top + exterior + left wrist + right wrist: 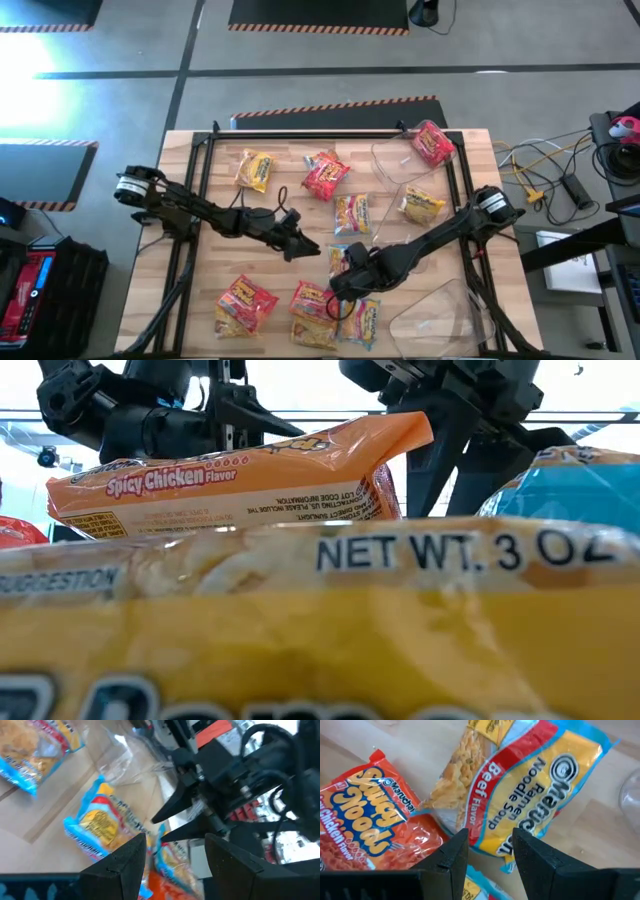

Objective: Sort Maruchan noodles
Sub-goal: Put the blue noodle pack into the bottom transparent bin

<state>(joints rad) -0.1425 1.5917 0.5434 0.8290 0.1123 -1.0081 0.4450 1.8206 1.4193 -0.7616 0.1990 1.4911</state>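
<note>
At the near edge of the wooden slatted table (190,300) we see a cluster of flat, crinkly plastic Maruchan noodle packets: an orange-red one (244,303) at near left, another orange one (312,307) beside it, and a light blue and yellow one (362,322) just to its right. In the low view a yellow packet (320,620) fills the foreground and blocks most of the table behind it, with an orange Spicy Chicken packet (240,475) lying beyond.

The right end effector (341,290) hangs over this near cluster, its fingers partly apart; we see nothing between them. Its wrist view looks down on a yellow, red and blue Beef Flavor packet (540,795) and an orange Saucy Noodles packet (370,825).

A clear plastic tub (440,312) sits at near right, beside the right arm.

Toward the middle, the left end effector (300,243) hovers above the table with its fingers partly apart and nothing held. Just right of it lie a blue and yellow packet (351,214) and another partly hidden by the right arm.

Farther back, a yellow-orange packet (254,170) lies at far left and a red packet (325,176) at far centre. A second clear tub (395,165) at far right holds a yellow packet (422,206), and a red packet (433,143) lies in another clear tub behind it.
</note>
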